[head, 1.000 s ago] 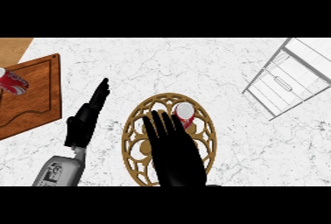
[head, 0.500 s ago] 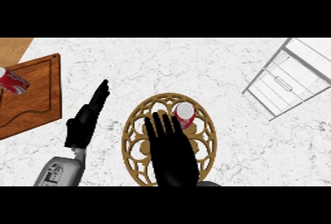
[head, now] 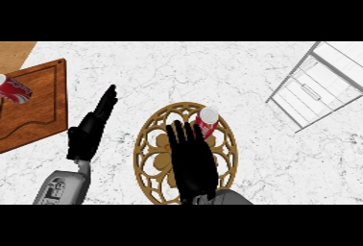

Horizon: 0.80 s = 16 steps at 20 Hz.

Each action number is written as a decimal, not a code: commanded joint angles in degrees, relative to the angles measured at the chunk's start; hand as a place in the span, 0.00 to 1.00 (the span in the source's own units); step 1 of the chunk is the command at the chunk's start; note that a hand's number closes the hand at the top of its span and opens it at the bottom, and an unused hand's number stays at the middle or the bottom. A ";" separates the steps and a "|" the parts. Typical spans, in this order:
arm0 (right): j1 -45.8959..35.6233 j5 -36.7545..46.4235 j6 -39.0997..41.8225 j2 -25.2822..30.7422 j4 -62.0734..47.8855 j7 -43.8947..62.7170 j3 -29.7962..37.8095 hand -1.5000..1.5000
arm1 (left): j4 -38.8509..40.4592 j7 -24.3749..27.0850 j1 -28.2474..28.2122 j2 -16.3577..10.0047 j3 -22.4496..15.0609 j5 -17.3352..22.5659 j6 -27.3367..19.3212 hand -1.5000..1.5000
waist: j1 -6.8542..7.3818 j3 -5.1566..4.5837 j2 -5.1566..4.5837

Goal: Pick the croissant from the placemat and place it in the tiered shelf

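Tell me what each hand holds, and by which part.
Nothing. The right hand is open over the placemat, fingers straight beside the red can; the left hand rests open.

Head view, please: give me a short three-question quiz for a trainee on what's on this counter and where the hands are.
1. True or false: the right hand is over the placemat with its fingers straight.
2. Where in the view is the tiered shelf? A, upper right. B, lower left. C, on the placemat.
3. What lies on the placemat beside the right hand's fingertips?

Key: 1 true. 2 A. 3 a red and white can, not a croissant.
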State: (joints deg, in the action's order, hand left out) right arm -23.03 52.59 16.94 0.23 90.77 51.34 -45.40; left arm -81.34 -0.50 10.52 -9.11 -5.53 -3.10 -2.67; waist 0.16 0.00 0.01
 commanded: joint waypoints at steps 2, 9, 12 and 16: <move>-2.93 -1.63 -2.29 -0.22 -4.18 1.31 -0.17 0.00 | -3.67 -5.93 2.59 2.91 -1.38 -2.24 -2.11 0.50 | 0.15 0.01 0.01; 4.09 2.03 1.96 -0.21 -0.77 -3.69 1.88 0.00 | 0.11 1.54 -1.93 2.69 0.35 -2.83 0.47 0.50 | -0.16 0.00 0.01; 1.55 0.38 0.06 -0.22 -3.47 -1.35 0.52 0.00 | -3.96 0.00 -4.53 3.38 -0.58 -4.20 -0.20 0.50 | 0.08 0.00 0.03; 2.33 1.45 4.99 2.38 -3.38 -7.03 2.52 1.00 | -5.07 -4.22 -0.86 2.49 0.51 -3.48 1.32 0.50 | -0.09 0.01 0.05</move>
State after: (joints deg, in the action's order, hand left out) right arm -20.94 53.80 17.54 0.79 86.46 46.77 -44.26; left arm -84.52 -3.43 9.90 -6.75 -4.71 -5.74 -1.38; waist 0.14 0.00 0.02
